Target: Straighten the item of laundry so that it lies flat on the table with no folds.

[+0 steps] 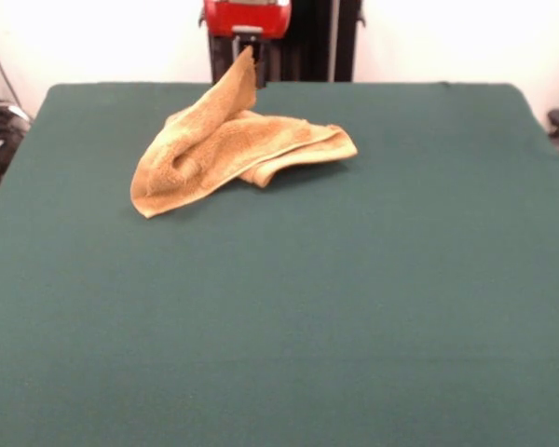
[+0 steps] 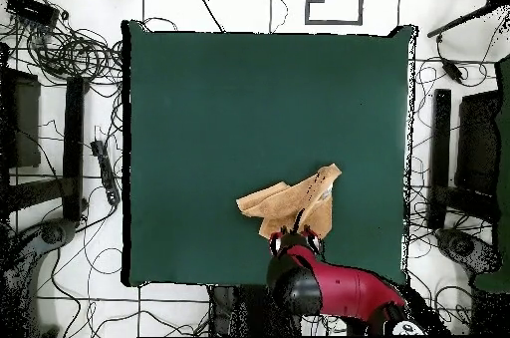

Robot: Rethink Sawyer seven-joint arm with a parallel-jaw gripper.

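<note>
The towel (image 1: 228, 149) lies crumpled on the far part of the desk (image 1: 279, 326), close to the robot's side and a little left of centre in the front view. One corner rises in a peak toward the gripper (image 1: 249, 48), whose fingers look pinched together on that tip. The rest slumps below in thick overlapping folds. One lobe spreads toward the near left, and a doubled edge runs out to the right.

In the overhead view the arm (image 2: 329, 289) covers the grasp point, so how much cloth is caught cannot be seen.

The main risk, as I judge it, is a thin hold. If only the very tip is pinched, the hanging weight could pull it free when the arm moves, and the towel would drop back in a heap.

A second risk is that the folds will not open. A straight lift may raise the whole bundle with its layers clinging, so it would land as creased as it is now.

The towel also sits near the far edge. A drag toward the robot could carry part of it off the desk.
</note>
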